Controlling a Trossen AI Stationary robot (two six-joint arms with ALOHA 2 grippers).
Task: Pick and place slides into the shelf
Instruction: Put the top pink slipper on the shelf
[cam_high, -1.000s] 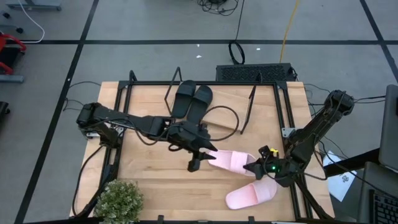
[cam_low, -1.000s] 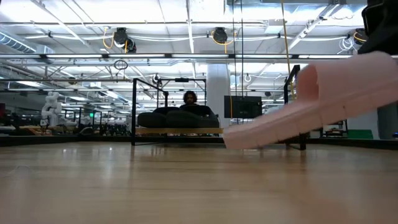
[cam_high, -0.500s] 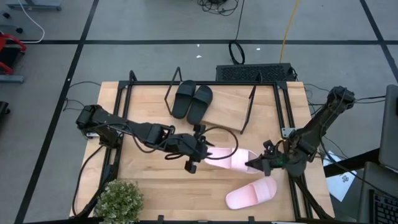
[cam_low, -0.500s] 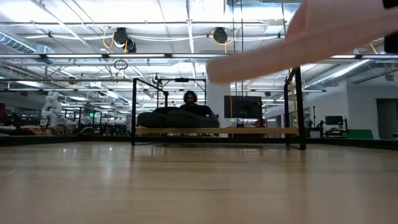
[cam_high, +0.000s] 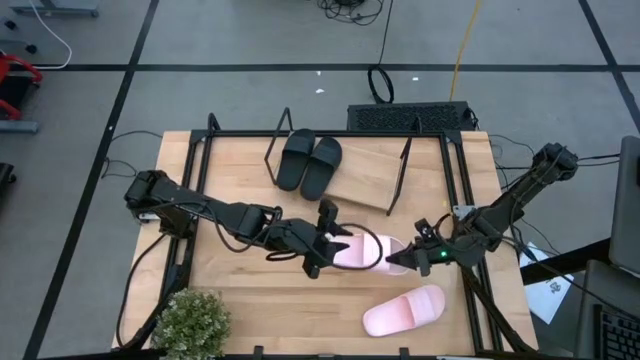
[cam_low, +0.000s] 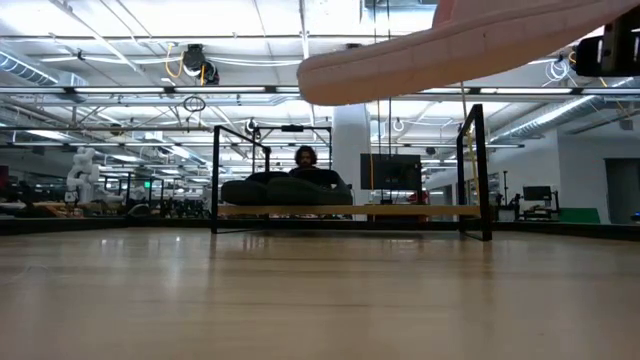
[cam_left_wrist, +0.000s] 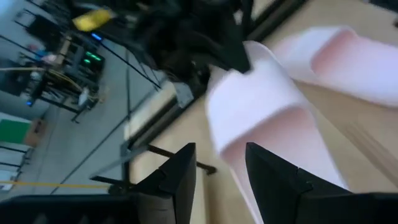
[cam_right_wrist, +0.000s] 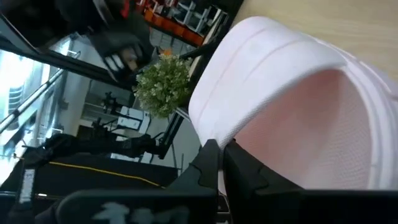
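My right gripper (cam_high: 408, 260) is shut on a pale pink slide (cam_high: 362, 252), which hangs in the air over the table's near middle and shows high in the low view (cam_low: 460, 45). My left gripper (cam_high: 322, 243) is open. Its fingers (cam_left_wrist: 186, 171) stand on either side of the slide's left end (cam_left_wrist: 261, 124), and I cannot tell whether they touch it. The second pink slide (cam_high: 403, 310) lies sole-down on the table near the right front. The black pair (cam_high: 308, 160) rests on the left part of the shelf's tilted plank (cam_high: 372, 180). My right gripper pinches the pink slide's wide strap at its edge (cam_right_wrist: 231, 132), at the slide's right end. It comes in roughly level from the table's right. The slide is lifted clear and tilted, its left end (cam_low: 315, 80) lower.
A potted plant (cam_high: 190, 320) stands at the near left corner. Black wire end frames (cam_high: 400, 165) rise beside the shelf plank (cam_high: 360, 195), whose right part is bare. A cable loops over the table by the left arm. A person (cam_low: 305, 160) sits far behind the shelf.
My right gripper has risen and drifted toward the table's left and far side, carrying the pink slide. The slide's left end, low near the table a second ago, is now lifted well clear. My left gripper has stayed at that end.
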